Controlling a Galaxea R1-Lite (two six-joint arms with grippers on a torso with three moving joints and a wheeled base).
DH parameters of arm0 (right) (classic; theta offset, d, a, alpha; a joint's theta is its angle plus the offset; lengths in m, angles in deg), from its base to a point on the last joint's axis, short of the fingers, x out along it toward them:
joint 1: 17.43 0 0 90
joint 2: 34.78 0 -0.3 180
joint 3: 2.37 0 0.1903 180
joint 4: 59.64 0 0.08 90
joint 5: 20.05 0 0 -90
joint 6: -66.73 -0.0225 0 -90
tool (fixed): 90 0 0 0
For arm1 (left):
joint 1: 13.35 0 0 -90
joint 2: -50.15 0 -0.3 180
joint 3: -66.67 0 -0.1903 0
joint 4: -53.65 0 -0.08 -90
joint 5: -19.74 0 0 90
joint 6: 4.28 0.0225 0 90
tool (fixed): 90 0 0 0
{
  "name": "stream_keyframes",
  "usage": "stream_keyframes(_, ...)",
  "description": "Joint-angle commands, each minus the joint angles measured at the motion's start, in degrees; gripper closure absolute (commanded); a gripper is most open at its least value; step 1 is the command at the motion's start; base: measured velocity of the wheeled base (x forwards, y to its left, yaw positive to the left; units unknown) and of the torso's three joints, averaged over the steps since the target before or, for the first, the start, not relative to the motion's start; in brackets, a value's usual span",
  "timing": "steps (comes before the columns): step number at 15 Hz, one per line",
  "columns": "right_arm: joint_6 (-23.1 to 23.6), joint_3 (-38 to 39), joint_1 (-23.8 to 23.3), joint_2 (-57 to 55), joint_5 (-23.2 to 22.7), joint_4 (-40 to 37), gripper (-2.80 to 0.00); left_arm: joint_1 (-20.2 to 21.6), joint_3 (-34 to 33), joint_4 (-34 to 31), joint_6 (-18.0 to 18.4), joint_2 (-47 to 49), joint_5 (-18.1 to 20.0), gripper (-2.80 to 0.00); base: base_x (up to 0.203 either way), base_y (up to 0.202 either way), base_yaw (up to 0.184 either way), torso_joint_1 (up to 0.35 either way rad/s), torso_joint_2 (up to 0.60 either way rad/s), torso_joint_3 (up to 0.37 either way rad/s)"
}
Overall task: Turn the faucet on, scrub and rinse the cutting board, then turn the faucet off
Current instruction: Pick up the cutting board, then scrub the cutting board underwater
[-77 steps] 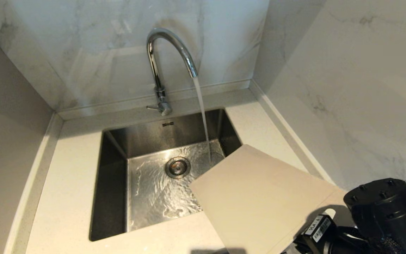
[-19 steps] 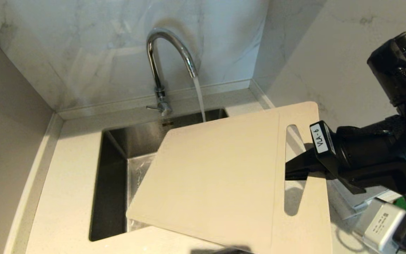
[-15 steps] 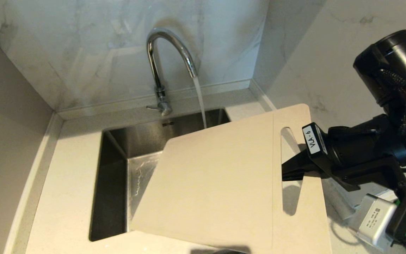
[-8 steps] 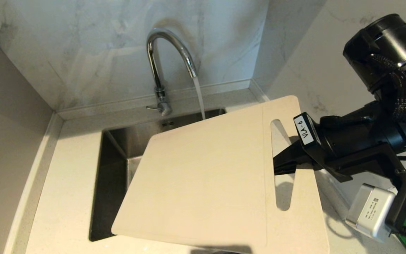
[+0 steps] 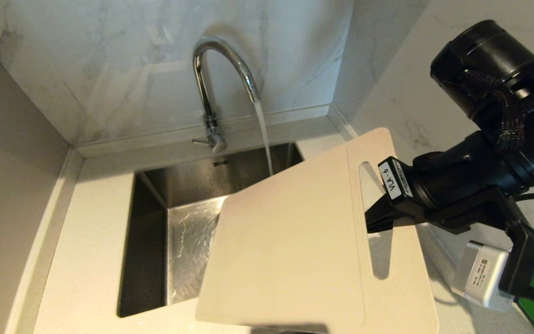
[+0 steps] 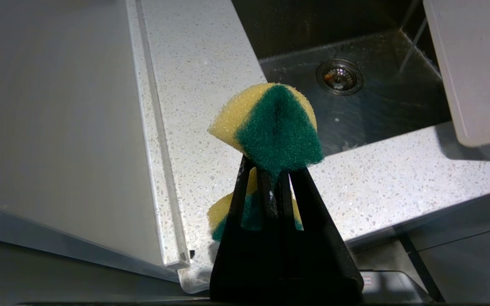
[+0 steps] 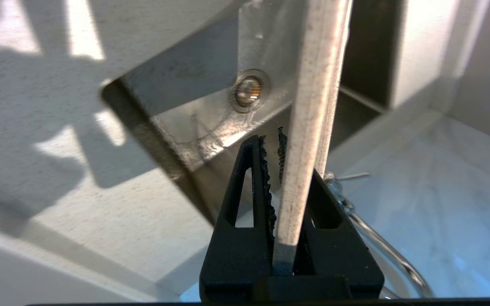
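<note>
While the faucet [image 5: 223, 69] runs, the right hand [image 5: 378, 218] grips the cutting board [image 5: 295, 250].

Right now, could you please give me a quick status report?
Right hand shut on cutting board at its slot end, over sink. Left hand shut on sponge. Faucet running. Nothing in the way.

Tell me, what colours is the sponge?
The sponge is yellow and green, best seen in the left wrist view.
</note>
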Motion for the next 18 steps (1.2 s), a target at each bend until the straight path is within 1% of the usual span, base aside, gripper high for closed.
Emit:
stream_keyframes(1,1.9,-0.2,0.2,-1.1,0.0,-0.5,0.0,0.0,0.0,0.0,0.0,0.0,0.0,0.0,0.0,0.0,0.0,0.0,0.0,0.0)
stream_keyframes(3,4.0,-1.5,0.3,-3.0,0.0,-0.5,0.0,0.0,0.0,0.0,0.0,0.0,0.0,0.0,0.0,0.0,0.0,0.0,0.0,0.0)
stream_keyframes(7,5.2,-4.6,0.3,-5.8,0.2,-0.2,0.0,0.0,0.0,0.0,0.0,0.0,0.0,0.0,0.0,0.0,0.0,0.0,0.0,0.0)
stream_keyframes(9,6.0,-8.2,0.2,-7.6,0.2,-0.1,0.0,0.0,0.1,-0.2,0.1,0.0,0.0,0.0,0.0,0.0,0.0,0.0,0.0,0.0)
stream_keyframes(13,6.1,-14.0,0.3,-12.0,-0.3,-0.1,0.0,0.0,0.1,-0.2,0.1,0.0,0.0,0.0,0.0,0.0,0.0,0.0,0.0,0.0)
stream_keyframes(18,6.1,-14.5,0.3,-15.8,-5.2,0.2,0.0,0.0,0.1,-0.2,0.1,0.0,0.0,0.0,0.0,0.0,0.0,0.0,0.0,0.0)
